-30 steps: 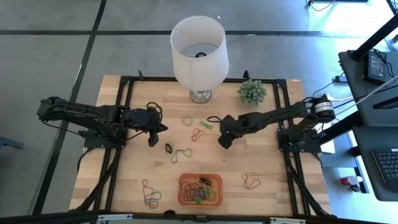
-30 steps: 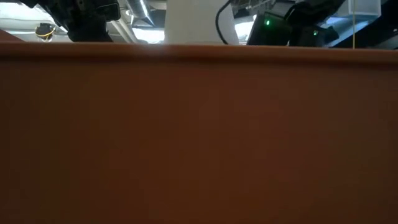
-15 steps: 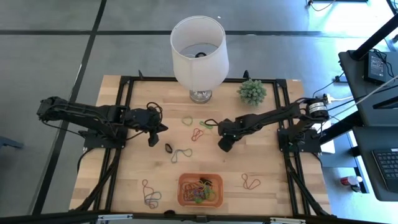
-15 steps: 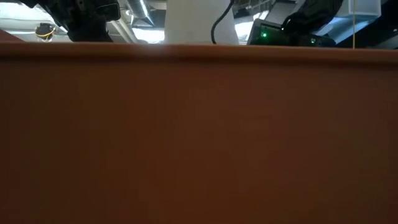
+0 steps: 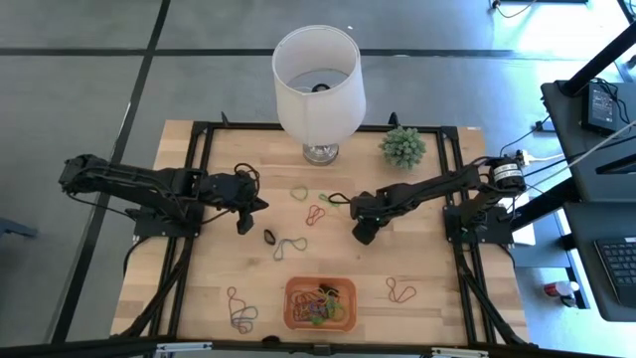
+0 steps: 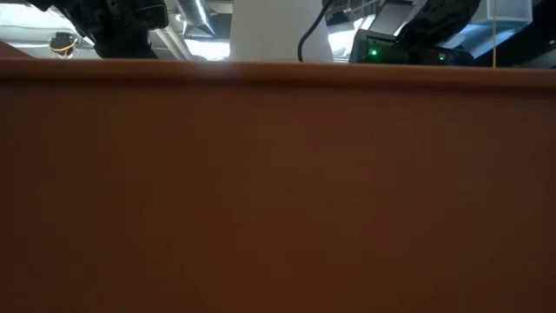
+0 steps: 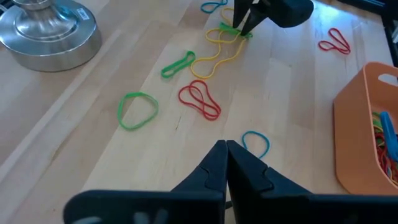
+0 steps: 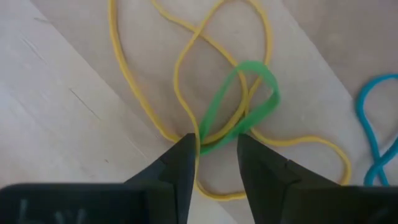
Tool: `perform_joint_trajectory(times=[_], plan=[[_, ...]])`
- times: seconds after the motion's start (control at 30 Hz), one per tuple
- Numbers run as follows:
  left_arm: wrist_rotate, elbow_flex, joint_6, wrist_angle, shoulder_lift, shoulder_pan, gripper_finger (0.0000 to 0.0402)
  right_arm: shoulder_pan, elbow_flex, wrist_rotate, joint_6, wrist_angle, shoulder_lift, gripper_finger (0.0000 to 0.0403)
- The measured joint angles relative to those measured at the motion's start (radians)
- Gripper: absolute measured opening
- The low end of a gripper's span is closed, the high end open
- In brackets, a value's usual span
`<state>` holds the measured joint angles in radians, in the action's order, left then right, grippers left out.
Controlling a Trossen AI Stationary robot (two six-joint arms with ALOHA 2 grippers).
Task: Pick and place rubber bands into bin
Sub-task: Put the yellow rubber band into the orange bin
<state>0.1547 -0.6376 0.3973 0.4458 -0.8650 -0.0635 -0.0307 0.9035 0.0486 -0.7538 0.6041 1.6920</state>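
Several rubber bands lie flat on the wooden table. Among them are a green ring (image 7: pixel 138 111), a red band (image 7: pixel 199 99) and a green band (image 8: pixel 258 112) lying across a yellow band (image 8: pixel 177 68). My right gripper (image 8: pixel 217 149) (image 5: pixel 362 237) points almost straight down, open. Its two fingertips stand on either side of the green band's end, where it crosses the yellow one. My left gripper (image 7: pixel 225 149) (image 5: pixel 264 206) hangs shut above the table's left middle, over a blue band (image 7: pixel 255 143). The orange bin (image 5: pixel 291 303) at the near edge holds several bands. My right gripper comes down from above with one fingertip (image 8: pixel 183 155) at the yellow band and the other (image 8: pixel 252 155) beside the green band's end (image 8: pixel 214 142). Whether the fingertips touch either band I cannot tell. Both bands lie flat on the table.
A white lamp (image 5: pixel 318 80) and a small green plant (image 5: pixel 402 146) stand at the far edge. More bands lie near left (image 5: pixel 240 313) and near right (image 5: pixel 400 290) of the bin. A brown-orange wall (image 6: pixel 278 191) fills the low view.
My right gripper has tipped more steeply downward over the green and yellow bands.
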Motion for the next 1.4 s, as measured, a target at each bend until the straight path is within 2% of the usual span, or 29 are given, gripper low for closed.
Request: perform_joint_trajectory(times=[0.73, 0.9, 1.17, 1.27, 1.4], plan=[[0.000, 0.000, 0.008, 0.000, 0.000, 0.000, 0.0004, 0.009, 0.000, 0.023, 0.067, -0.103, -0.034, 0.0124], [0.000, 0.000, 0.008, 0.000, 0.000, 0.000, 0.0002, 0.016, 0.000, 0.102, 0.055, -0.055, -0.034, 0.0124], [0.000, 0.000, 0.008, 0.000, 0.000, 0.000, 0.0003, 0.041, -0.001, 0.103, 0.049, 0.178, -0.034, 0.0124], [0.000, 0.000, 0.008, 0.000, 0.000, 0.000, 0.0001, 0.041, -0.025, 0.103, 0.098, 0.168, -0.035, 0.0124], [0.000, 0.000, 0.008, 0.000, 0.000, 0.000, 0.0005, 0.040, -0.086, 0.103, 0.182, 0.073, -0.042, 0.0124]])
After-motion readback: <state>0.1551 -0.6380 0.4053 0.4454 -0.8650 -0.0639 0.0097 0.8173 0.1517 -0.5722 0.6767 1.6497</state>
